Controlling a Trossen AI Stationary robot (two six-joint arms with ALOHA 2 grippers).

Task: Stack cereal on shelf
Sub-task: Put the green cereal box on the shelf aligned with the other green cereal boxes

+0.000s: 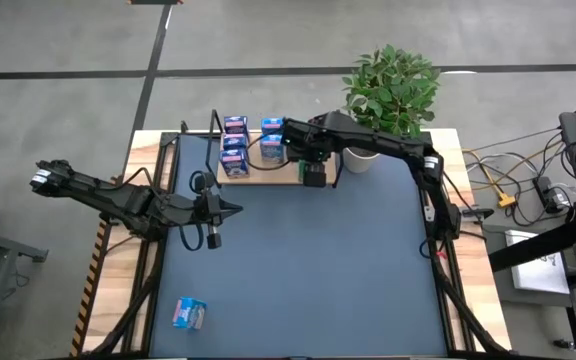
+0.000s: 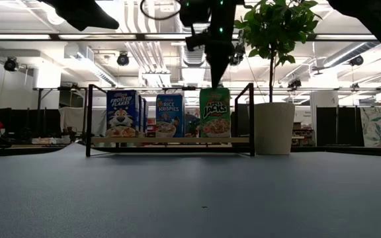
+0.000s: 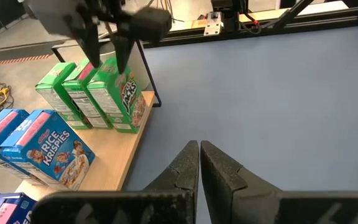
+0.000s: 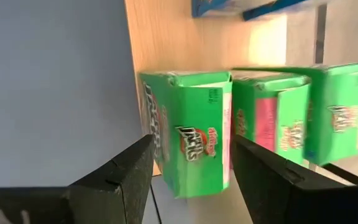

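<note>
Blue-grey worktop (image 1: 308, 270) on a wooden frame, concrete floor around, lab room behind. Going left to right: left end effector (image 1: 230, 209) near the worktop's left edge, mid-depth, fingers pressed together, holding nothing; it waits. One light blue cereal box (image 1: 189, 313) lies alone near the front left corner, well apart from everything else. Shelf (image 1: 268, 172) sits along the far edge, left of centre. On its board: dark blue boxes (image 2: 122, 114) at the left end, light blue boxes (image 2: 169, 116) in the middle, green boxes (image 3: 98, 93) at the right end. Right end effector (image 4: 191, 168) hangs over the front green box (image 4: 188, 130), fingers spread either side of it with gaps showing, so the box looks released and standing on the board. Potted plant (image 1: 393, 88) stands just right of the shelf at the far edge.

Step, as I judge it: placement of a green box, at release. Next move calls for lifting straight up clear of the row without tipping it, then going to the stray box at the front left corner.
</note>
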